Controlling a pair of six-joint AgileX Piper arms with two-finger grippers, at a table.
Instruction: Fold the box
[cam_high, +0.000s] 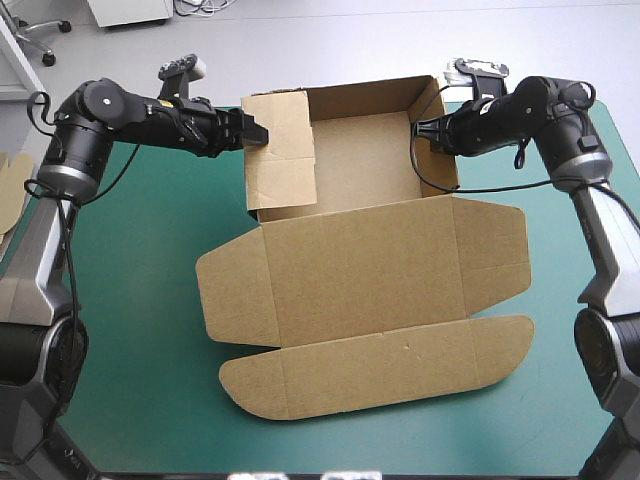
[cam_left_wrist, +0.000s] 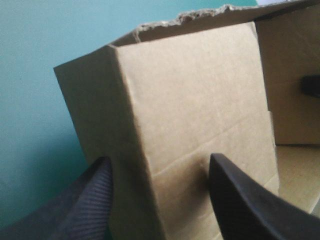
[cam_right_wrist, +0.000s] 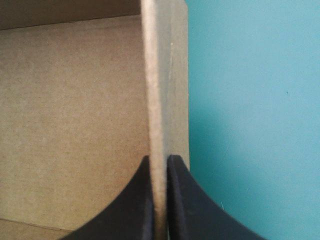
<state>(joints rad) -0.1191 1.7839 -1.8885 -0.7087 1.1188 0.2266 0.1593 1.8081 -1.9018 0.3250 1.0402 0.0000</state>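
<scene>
The box (cam_high: 360, 270) lies mid-table, lid flat nearest me, bare teal-green cover (cam_high: 130, 300) either side. Beyond, its open tray shows only bare floor. My left gripper (cam_high: 260, 134) stands wide astride the left wall's flap; my right gripper (cam_high: 422, 128) pinches the right wall.

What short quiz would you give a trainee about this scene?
1. True or false: the lid of the box lies flat on the table.
2. Which jaws are shut on a box wall? A. left jaws B. right jaws
3. Fill in: the left jaws stand ___, with the left wall between them.
Key: 1 true; 2 B; 3 open.
</scene>
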